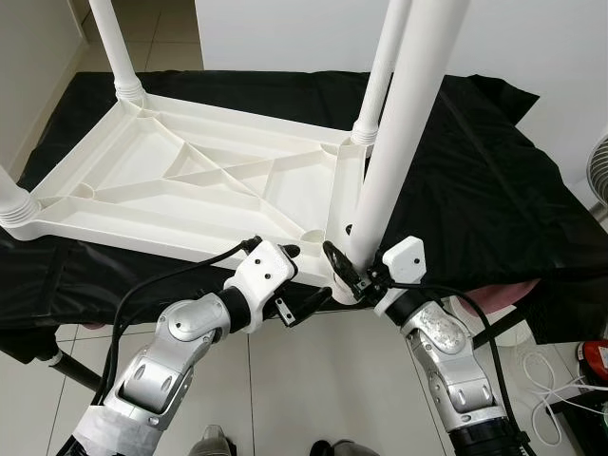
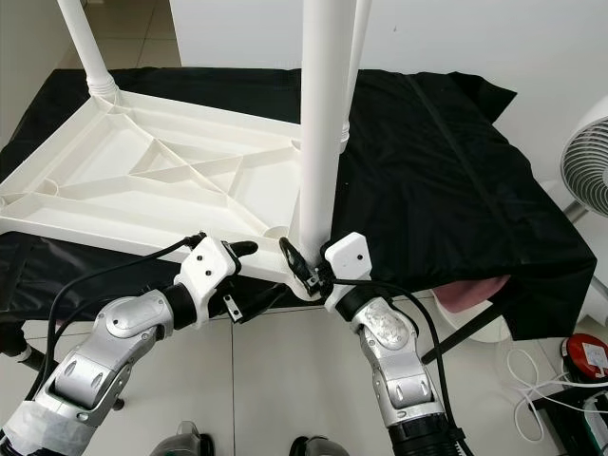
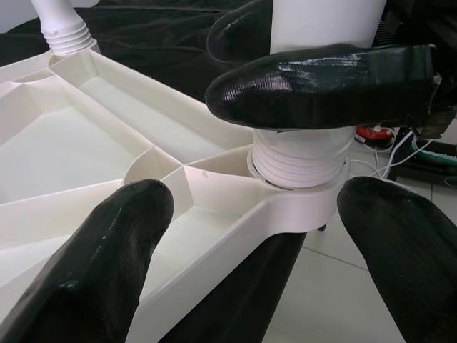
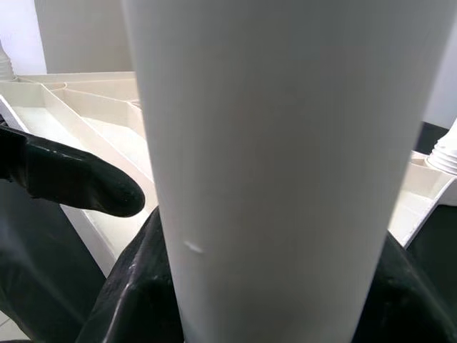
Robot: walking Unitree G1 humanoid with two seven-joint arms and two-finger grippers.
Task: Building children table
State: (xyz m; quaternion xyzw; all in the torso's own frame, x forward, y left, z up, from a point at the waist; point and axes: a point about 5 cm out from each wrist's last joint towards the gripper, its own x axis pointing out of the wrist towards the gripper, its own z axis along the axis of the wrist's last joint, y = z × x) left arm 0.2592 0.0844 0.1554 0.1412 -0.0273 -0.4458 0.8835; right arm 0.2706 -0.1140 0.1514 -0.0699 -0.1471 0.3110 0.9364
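A white plastic tabletop (image 1: 190, 180) lies upside down on a black cloth. Legs stand at its far left corner (image 1: 119, 47), far right corner (image 1: 380, 76) and near left corner (image 1: 14, 204). The near right leg (image 1: 404, 133) stands upright, its threaded end (image 3: 300, 161) seated in the corner socket. My right gripper (image 1: 353, 258) is shut on this leg just above the socket. My left gripper (image 1: 304, 277) is open beside it, one finger over the tabletop's near rim and one below it. The leg (image 4: 285, 157) sits close between the right gripper's black fingers.
The black cloth (image 1: 475, 190) covers the support and hangs over its right edge. A fan (image 2: 589, 161) stands at the right, with a red object (image 2: 584, 351) and white cables on the tiled floor. Something pink (image 2: 470, 293) shows under the cloth. A white wall is behind.
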